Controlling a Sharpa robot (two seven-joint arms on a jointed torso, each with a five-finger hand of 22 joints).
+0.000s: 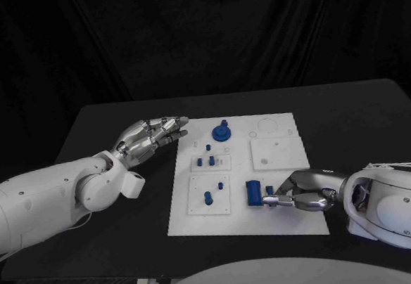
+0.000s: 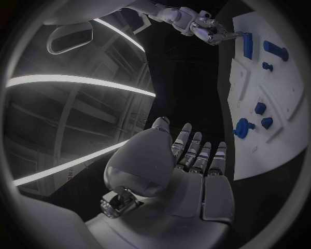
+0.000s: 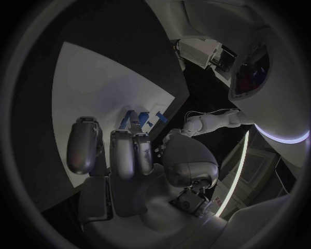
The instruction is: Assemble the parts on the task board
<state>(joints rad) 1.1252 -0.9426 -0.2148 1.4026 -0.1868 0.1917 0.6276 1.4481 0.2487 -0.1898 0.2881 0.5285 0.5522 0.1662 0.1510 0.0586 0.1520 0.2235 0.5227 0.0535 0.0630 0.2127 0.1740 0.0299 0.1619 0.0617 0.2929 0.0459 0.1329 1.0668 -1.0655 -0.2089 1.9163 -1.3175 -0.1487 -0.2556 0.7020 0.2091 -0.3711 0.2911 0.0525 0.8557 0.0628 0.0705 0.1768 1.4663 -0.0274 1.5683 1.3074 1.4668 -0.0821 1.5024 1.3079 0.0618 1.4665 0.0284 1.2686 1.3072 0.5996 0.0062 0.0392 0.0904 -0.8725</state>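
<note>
Reaching over the board's (image 1: 279, 153) near right, the right hand (image 1: 300, 197) pinches a small blue part (image 1: 271, 200), seemingly to seat it; left hand (image 1: 149, 139) hovers at the far left, fingers together, empty.

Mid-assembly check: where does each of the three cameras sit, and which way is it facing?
Head view: on the head, looking down at the white rectangular task board; both arms enter.
Left wrist view: behind the silver left hand, facing the board's edge.
Right wrist view: behind the silver right hand, by a small blue part.
Shared: head and left wrist views show the right hand.
</note>
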